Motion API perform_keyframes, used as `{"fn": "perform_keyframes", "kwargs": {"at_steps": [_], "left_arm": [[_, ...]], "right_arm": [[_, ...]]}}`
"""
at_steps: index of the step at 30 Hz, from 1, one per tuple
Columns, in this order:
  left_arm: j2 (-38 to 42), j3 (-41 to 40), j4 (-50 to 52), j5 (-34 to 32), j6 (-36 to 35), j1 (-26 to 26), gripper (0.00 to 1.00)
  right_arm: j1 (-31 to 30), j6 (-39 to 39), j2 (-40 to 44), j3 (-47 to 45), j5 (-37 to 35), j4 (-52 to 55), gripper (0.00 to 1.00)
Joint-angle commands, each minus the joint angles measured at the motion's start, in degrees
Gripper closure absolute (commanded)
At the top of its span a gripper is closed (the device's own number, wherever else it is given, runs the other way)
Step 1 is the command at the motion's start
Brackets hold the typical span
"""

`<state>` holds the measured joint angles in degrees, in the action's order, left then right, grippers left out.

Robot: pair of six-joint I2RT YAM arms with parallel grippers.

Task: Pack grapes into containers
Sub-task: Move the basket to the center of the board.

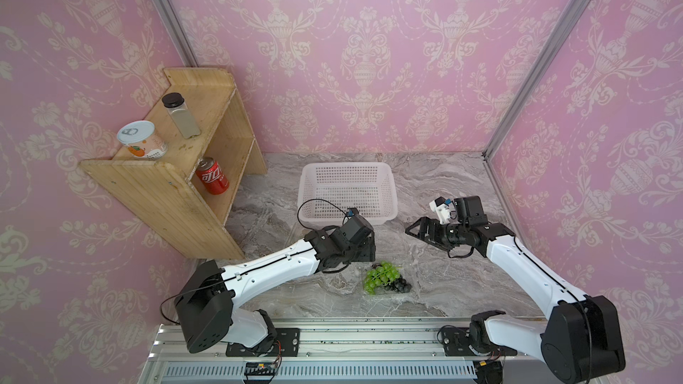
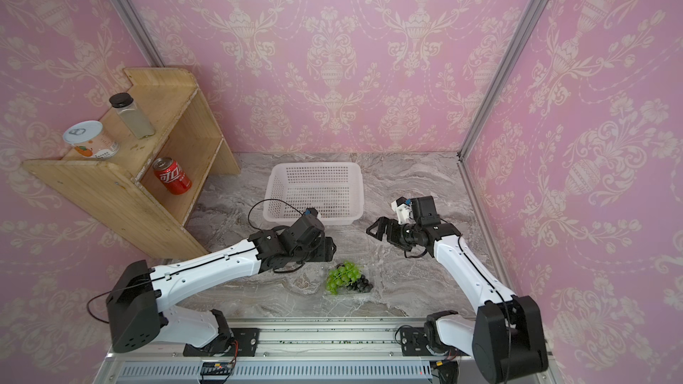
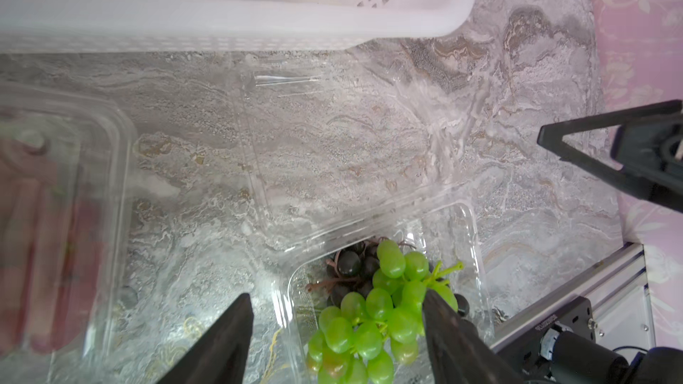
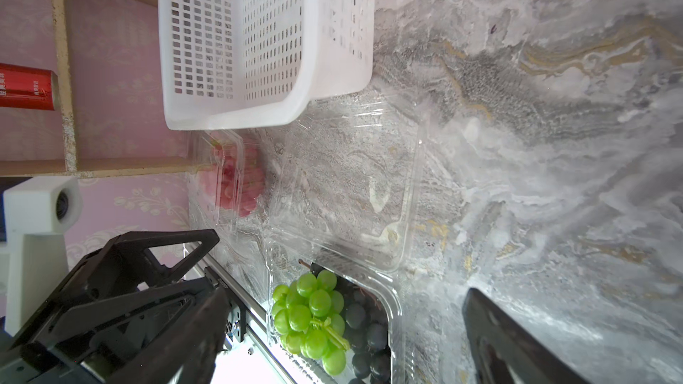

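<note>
Grapes (image 3: 373, 312) within container (image 3: 286, 297) rim — left gripper (image 3: 337, 293) spread above.

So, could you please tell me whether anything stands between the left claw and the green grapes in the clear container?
Nothing visible does. The left claw hangs open right by the green grapes, which lie on the dark grapes in the clear container; its lid lies folded back toward the white basket, out of the way.

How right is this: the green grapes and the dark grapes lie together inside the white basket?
Not quite. The green grapes and the dark grapes do lie together, but inside a clear plastic box, not inside the white basket. The right wrist view shows it.
</note>
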<state>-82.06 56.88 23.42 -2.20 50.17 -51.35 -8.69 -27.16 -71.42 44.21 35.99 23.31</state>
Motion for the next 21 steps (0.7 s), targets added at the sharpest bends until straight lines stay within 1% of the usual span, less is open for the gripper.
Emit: {"fn": "perform_keyframes", "kwargs": {"at_steps": [1,4,8,13,16,21], "left_arm": [[-2.4,-1.25,-8.68,1.55,3.64,4.26,0.27],[-5.3,-0.12,-11.56,3.32,3.11,7.41,0.27],[-10.91,3.84,-11.93,7.71,1.88,10.94,0.27],[-15.88,7.14,-12.27,9.2,0.87,13.23,0.28],[-18.27,8.72,-13.27,10.19,0.64,14.71,0.28],[-21.7,12.66,-12.09,11.18,-1.41,16.68,0.28]], "right_arm": [[0.34,-2.22,-5.0,1.95,4.12,-6.84,0.01],[0.34,-4.2,-9.13,4.36,4.47,-10.64,0.03],[0.27,-4.59,-12.43,7.87,4.64,-11.81,0.04],[0.39,-4.31,-15.19,11.24,4.71,-11.05,0.04],[0.34,-4.13,-16.03,11.85,4.35,-10.97,0.05],[0.34,-2.93,-16.21,12.21,3.31,-9.55,0.05]]}}
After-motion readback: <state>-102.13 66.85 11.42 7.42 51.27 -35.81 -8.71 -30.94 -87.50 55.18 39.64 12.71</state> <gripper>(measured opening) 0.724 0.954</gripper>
